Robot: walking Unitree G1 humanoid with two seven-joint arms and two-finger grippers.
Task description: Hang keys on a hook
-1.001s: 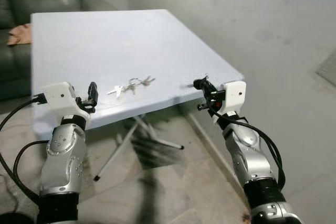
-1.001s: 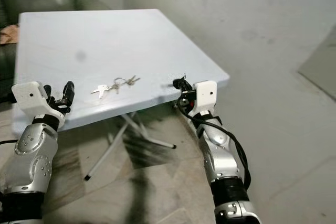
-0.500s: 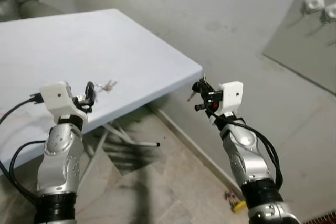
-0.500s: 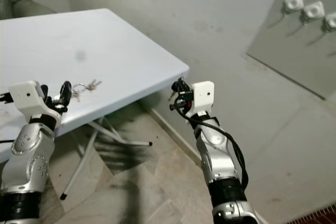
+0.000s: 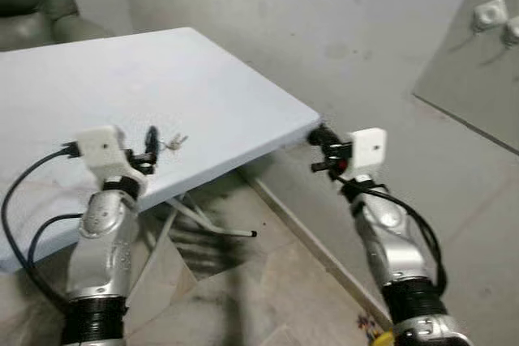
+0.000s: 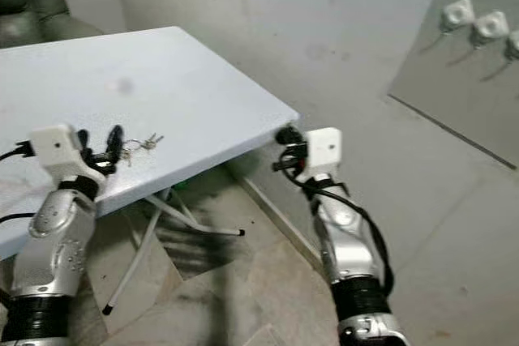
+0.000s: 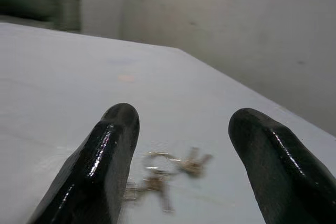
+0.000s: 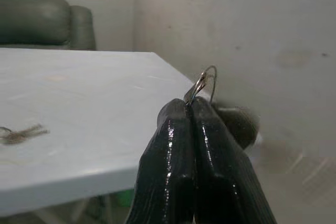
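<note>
Pinching one key ring [image 8: 206, 81], the right gripper [image 8: 190, 109] hangs beside the table [image 5: 243, 103]; left gripper [image 7: 181, 129] gapes over one key bunch [image 7: 168, 174]

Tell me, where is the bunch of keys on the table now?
The bunch of keys lies on the white folding table near its front edge, on the robot's left side, just ahead of the open left gripper.

Both silver arms are raised forward, the left gripper [image 7: 181, 145] with fingers spread apart, the right gripper [image 8: 191, 109] with fingers pressed together.
</note>
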